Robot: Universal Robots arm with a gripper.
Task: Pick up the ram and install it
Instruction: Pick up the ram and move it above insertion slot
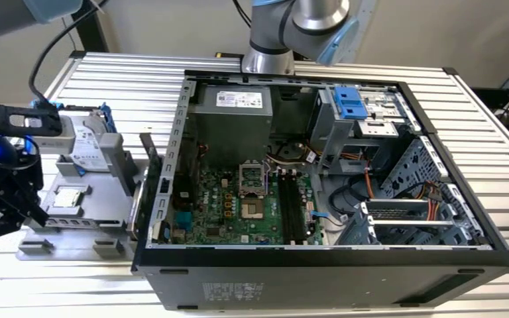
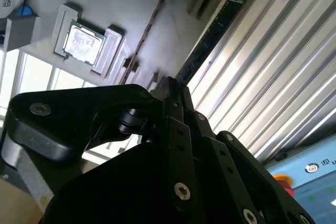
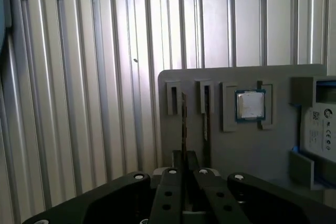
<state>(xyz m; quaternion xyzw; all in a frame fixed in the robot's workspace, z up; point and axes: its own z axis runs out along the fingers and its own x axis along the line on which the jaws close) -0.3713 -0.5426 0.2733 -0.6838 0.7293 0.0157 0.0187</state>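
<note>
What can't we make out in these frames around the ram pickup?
1. The ram: seen edge-on in the first wrist view, so its chip face is hidden. One end sits behind the end effector.
2. Contact between end effector and ram: blocked by its own linkage in both wrist views.
3. The memory slots: too small in the exterior view to judge the latches.
4. The hard drive: cut off by the first wrist view's edge.

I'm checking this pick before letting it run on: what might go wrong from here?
1. The gripper seems closed on one end of the ram, which is held above the grey holder. Gripped off-centre, it may tilt.
2. A second stick stands in the neighbouring slot, close enough to be nudged.
3. The memory slots in the case are narrow, so a tilted stick may miss them.
</note>
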